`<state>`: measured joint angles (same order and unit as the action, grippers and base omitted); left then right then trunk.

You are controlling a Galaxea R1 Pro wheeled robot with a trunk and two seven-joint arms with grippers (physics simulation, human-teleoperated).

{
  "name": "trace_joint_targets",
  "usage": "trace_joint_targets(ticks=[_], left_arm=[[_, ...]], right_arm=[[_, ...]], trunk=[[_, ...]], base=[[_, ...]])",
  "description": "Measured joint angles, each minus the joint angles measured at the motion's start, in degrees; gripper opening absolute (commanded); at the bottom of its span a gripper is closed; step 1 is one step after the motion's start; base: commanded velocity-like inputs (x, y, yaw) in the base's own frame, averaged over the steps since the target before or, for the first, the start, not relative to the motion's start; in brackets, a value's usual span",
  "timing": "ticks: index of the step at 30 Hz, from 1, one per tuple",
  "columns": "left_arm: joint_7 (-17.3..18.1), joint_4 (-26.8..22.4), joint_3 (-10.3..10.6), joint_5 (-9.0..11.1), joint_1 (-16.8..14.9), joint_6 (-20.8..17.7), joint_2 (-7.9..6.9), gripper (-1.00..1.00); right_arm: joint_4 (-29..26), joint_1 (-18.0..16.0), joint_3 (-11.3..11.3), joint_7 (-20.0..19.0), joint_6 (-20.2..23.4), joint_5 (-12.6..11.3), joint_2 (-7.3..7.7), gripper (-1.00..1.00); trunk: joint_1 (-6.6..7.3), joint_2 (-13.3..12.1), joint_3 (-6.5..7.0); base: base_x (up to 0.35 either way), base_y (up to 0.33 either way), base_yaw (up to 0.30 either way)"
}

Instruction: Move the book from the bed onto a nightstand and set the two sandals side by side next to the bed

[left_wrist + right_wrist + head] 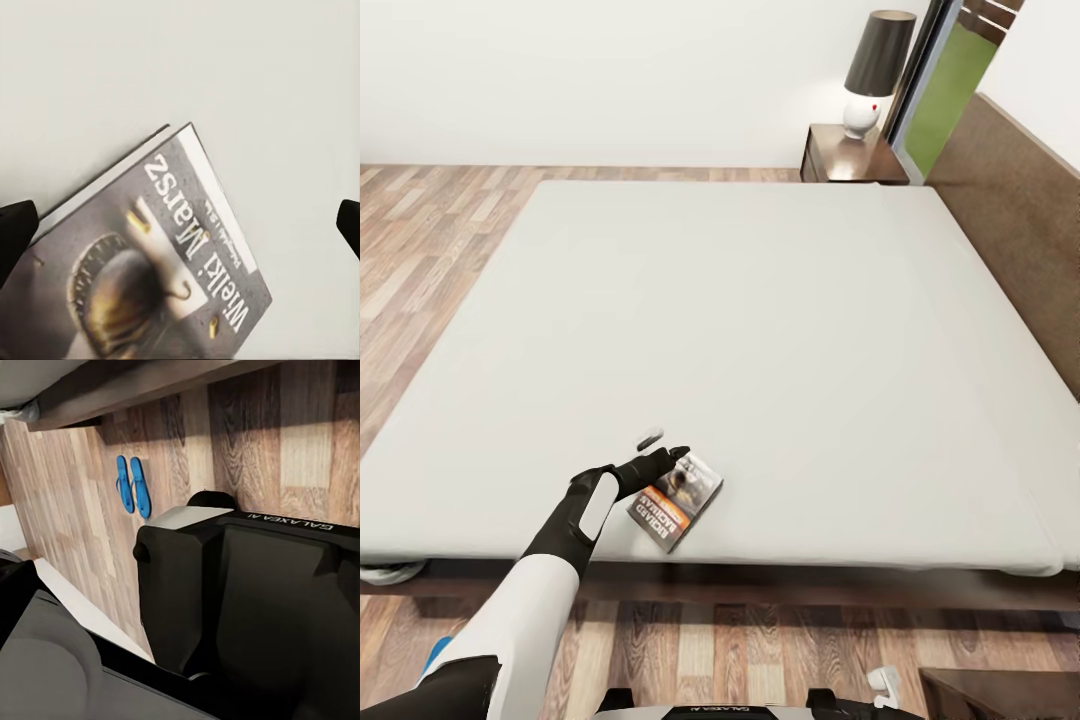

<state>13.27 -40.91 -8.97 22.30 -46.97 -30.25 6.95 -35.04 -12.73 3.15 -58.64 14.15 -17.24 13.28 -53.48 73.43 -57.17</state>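
Wood-plank floor [247,442] runs across the frame in mixed brown tones. Two blue sandals [132,485] lie flat on it, side by side and touching or nearly so, soles down, pointing the same way. They sit near the dark wooden bed frame [142,390], which crosses one corner with a strip of pale mattress [30,375] beyond it. The robot's black base [255,600] occupies the foreground, marked "GALAXEA" along one edge. A white strip [75,607] lies beside it. A dark rounded part at the corner is unidentifiable.
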Motion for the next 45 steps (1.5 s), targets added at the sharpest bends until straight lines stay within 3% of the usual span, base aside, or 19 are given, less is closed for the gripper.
trace_joint_targets(ticks=[45], left_arm=[[0.0,0.31,0.02,0.0,0.02,0.08,0.0,1.0]], right_arm=[[0.0,0.0,0.0,0.09,0.0,0.0,0.0,1.0]], trunk=[[0.02,0.0,0.0]], base=[[-0.034,-0.019,0.0]])
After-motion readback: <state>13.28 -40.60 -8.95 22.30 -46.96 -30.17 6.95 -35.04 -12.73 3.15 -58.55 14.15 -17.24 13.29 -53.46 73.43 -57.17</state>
